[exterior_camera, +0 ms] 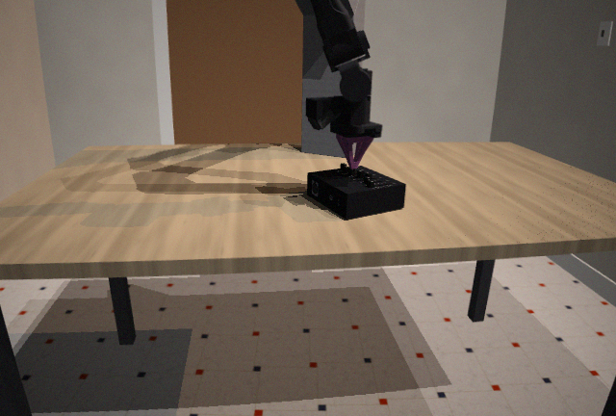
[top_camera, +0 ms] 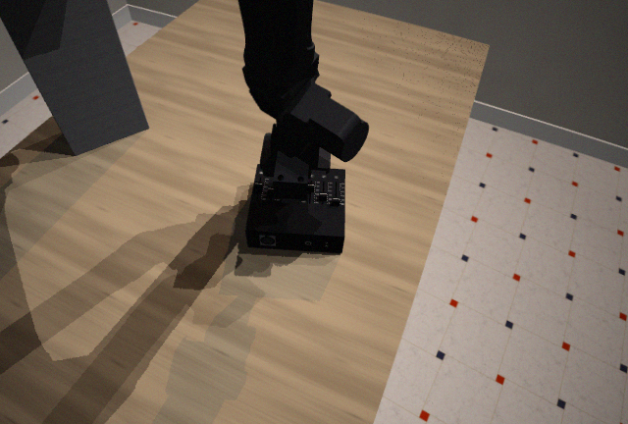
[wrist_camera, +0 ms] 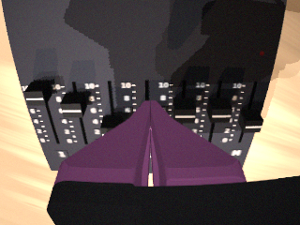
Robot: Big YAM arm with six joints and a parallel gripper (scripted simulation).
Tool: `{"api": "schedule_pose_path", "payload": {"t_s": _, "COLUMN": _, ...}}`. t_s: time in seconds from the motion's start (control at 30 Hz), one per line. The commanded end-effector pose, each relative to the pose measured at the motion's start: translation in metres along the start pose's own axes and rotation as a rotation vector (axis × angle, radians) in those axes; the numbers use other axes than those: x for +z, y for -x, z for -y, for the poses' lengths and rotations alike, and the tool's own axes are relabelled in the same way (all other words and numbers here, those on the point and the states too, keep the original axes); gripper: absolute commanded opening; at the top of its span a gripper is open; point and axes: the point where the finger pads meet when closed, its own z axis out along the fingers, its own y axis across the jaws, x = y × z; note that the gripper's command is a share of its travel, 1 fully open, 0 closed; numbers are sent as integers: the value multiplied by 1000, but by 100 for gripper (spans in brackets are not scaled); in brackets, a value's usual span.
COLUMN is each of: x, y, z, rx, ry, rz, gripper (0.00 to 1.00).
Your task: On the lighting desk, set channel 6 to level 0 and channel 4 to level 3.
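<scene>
The black lighting desk (top_camera: 296,214) stands on its feet on the wooden table; it also shows in the exterior view (exterior_camera: 355,191). In the wrist view its row of faders (wrist_camera: 150,115) with white scale marks runs across the desk's near part. My gripper (wrist_camera: 150,111), with purple fingers, is shut and empty, its tip pointing down into the middle of the fader row. In the exterior view the gripper tip (exterior_camera: 354,165) sits right at the desk's top. The fingers hide the fader beneath them, so its level cannot be read.
A grey pillar (top_camera: 76,54) stands at the table's back left. The table's right edge (top_camera: 445,216) drops to a tiled floor. The arm (top_camera: 284,44) rises above the desk.
</scene>
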Motion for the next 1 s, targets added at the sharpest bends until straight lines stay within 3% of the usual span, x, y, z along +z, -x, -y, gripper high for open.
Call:
{"api": "schedule_pose_path", "payload": {"t_s": 0.0, "x": 2, "y": -3, "z": -5, "rx": -7, "ry": 9, "rz": 3, "gripper": 0}}
{"api": "schedule_pose_path", "payload": {"t_s": 0.2, "x": -3, "y": -5, "z": -15, "rx": -4, "ry": 24, "rz": 3, "gripper": 0}}
{"api": "schedule_pose_path", "payload": {"t_s": 0.97, "x": 0, "y": -2, "z": -8, "rx": 4, "ry": 11, "rz": 6, "gripper": 0}}
